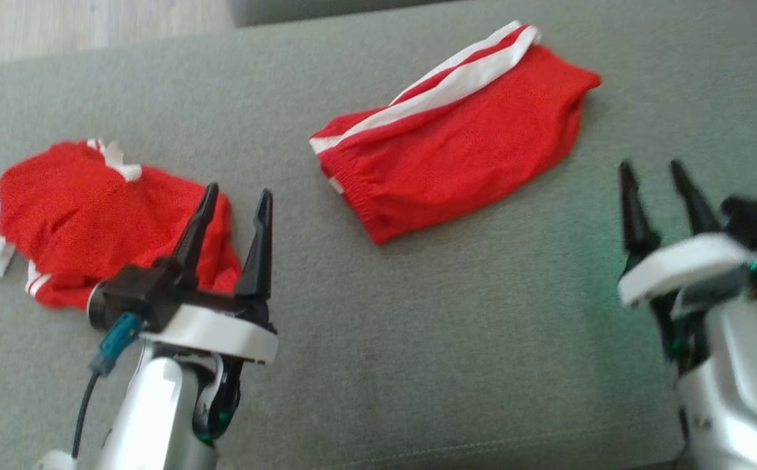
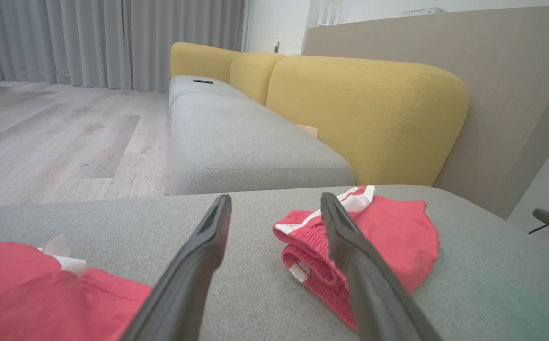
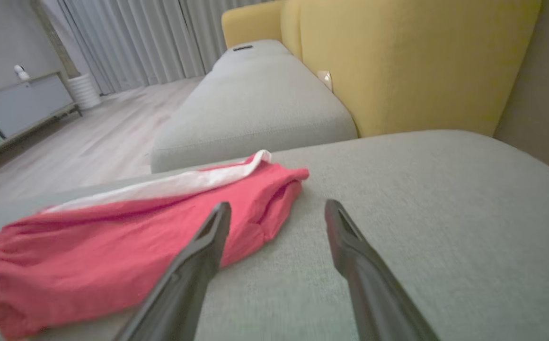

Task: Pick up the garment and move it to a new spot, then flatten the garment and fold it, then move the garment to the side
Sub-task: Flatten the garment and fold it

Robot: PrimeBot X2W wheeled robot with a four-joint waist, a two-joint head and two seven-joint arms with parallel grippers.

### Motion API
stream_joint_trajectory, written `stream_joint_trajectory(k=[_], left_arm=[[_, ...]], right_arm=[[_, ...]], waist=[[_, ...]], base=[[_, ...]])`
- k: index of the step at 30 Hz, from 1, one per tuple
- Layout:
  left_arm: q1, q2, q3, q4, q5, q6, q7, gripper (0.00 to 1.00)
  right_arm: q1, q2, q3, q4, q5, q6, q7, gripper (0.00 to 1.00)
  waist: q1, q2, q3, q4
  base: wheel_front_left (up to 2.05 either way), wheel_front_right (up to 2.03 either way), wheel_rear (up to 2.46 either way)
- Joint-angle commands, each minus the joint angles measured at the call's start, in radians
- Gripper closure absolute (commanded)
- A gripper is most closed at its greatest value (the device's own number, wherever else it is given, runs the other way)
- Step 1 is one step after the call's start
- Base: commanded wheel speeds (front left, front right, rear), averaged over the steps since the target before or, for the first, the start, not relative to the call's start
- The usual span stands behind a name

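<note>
A red garment (image 1: 457, 143) with white side stripes lies folded on the grey cushion, right of centre; it also appears as the folded garment (image 2: 397, 232) in the left wrist view and as the long red garment (image 3: 113, 246) in the right wrist view. A second red garment (image 1: 91, 209) lies crumpled at the left, seen again as the red garment (image 2: 19, 284) at the lower left. My left gripper (image 1: 238, 192) hovers open over the crumpled piece's right edge, nothing between its fingers (image 2: 275, 199). My right gripper (image 1: 651, 166) stands open and empty, right of the folded piece (image 3: 277, 204).
The grey sofa cushion (image 1: 417, 326) spreads under everything. A yellow backrest (image 2: 364, 109) rises beyond it, with more grey seats (image 2: 236, 142) running away. Wooden floor (image 2: 42, 132) lies past the far edge. A small dark object (image 2: 202, 81) rests on the farthest seat.
</note>
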Motion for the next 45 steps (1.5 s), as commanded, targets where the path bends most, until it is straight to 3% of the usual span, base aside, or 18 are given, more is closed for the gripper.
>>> stream_joint_trajectory(k=[1,11,17,25,34,35,36,45], left_arm=[[-0.052,0.002,0.023,-0.032,0.006,-0.008,-0.005,0.00],[-0.124,0.002,-0.032,-0.017,-0.008,-0.017,-0.005,0.00],[-0.153,0.002,-0.061,-0.015,-0.023,-0.012,-0.005,0.00],[-0.183,0.002,-0.089,-0.017,-0.033,-0.007,-0.005,0.00],[-0.202,0.002,-0.100,-0.024,-0.049,0.008,-0.005,0.00],[-0.203,0.002,-0.100,-0.023,-0.050,0.009,-0.005,0.00],[-0.205,0.002,-0.099,-0.022,-0.050,0.010,-0.005,0.00],[-0.198,0.002,-0.090,-0.003,-0.048,0.009,-0.005,0.00]], right_arm=[[-0.079,0.004,0.003,-0.027,0.023,-0.001,0.021,0.00],[-0.370,0.032,-0.257,0.213,0.194,-0.001,0.280,0.00],[-0.513,0.007,-0.421,0.410,0.139,-0.001,0.366,0.00],[-0.638,-0.050,-0.565,0.589,0.018,-0.001,0.413,0.00],[-0.742,-0.052,-0.612,0.679,-0.038,-0.001,0.441,0.00],[-0.748,-0.051,-0.612,0.685,-0.041,-0.001,0.439,0.45],[-0.754,-0.048,-0.608,0.688,-0.045,-0.001,0.433,1.00],[-0.731,-0.035,-0.580,0.686,-0.011,-0.001,0.321,1.00]], waist=[[-0.0001,-0.0001,0.036,0.027],[-0.0001,-0.0001,0.151,0.141],[-0.0001,-0.0001,0.185,0.200],[-0.0001,-0.0001,0.225,0.251],[-0.0001,-0.0001,0.254,0.255],[-0.0001,-0.0001,0.255,0.253],[-0.0001,-0.0001,0.255,0.251],[-0.0001,-0.0001,0.209,0.209]], base=[[0.00,0.00,0.00],[0.00,0.00,0.00],[0.00,0.00,0.00],[0.00,0.00,0.00],[0.00,0.00,0.00],[0.00,0.00,0.00],[0.00,0.00,0.00],[0.00,0.00,0.00]])
